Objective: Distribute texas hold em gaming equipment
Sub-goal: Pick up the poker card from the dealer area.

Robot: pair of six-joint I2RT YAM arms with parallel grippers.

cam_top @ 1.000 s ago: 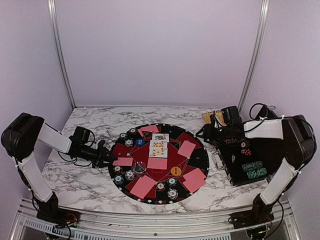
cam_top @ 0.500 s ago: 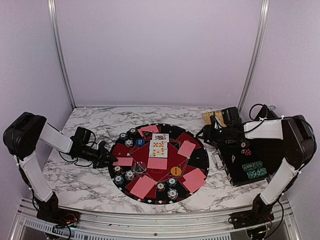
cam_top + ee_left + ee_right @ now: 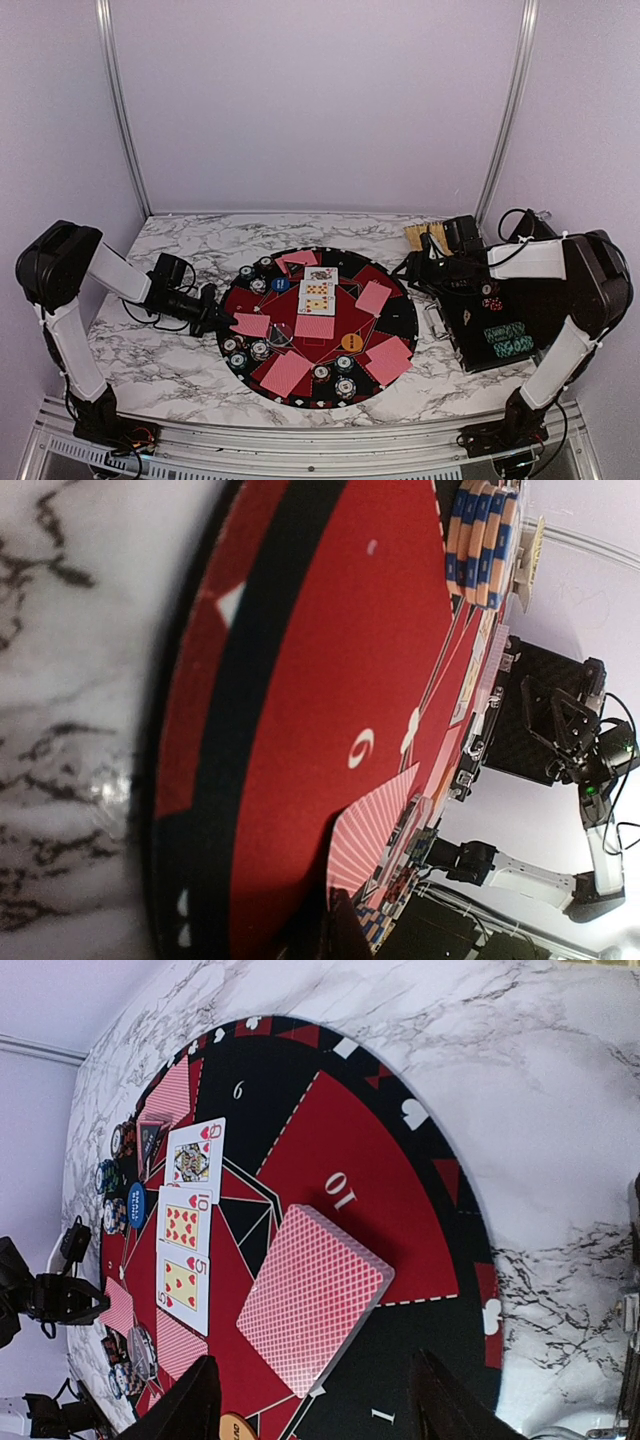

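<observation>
**Left end effector nips a card at the mat's edge; right one stands open over the far side**

From where I stand, the left end effector point(image 3: 226, 322) lies low over the marble surface point(image 3: 160, 365) at the rim of the round black-and-red mat point(image 3: 402, 320). Its jaws are closed on the near edge of a pink-backed card point(image 3: 251, 324). The card fans out straight ahead of the tips and sits a little tilted above the red felt. Past the card, across the mat from this end effector, a chip stack point(image 3: 484, 538) stands on its edge in the wrist view.

The right end effector point(image 3: 408, 267) hovers at the opposite rim of the mat with its jaws spread wide, holding nothing. Just ahead of it, framed between the two fingers point(image 3: 190, 1405), a pile of pink-backed cards point(image 3: 314, 1305) rests on the mat. Farther ahead lie three face-up cards point(image 3: 186, 1230) in a row, and beyond them a blue button point(image 3: 136, 1205). An orange button point(image 3: 236, 1428) peeks in close beside one finger. Behind this end effector the black case point(image 3: 525, 300) sits on the surface. More chip stacks point(image 3: 345, 388) ring the mat's near edge, some of them close beside the left end effector.
</observation>
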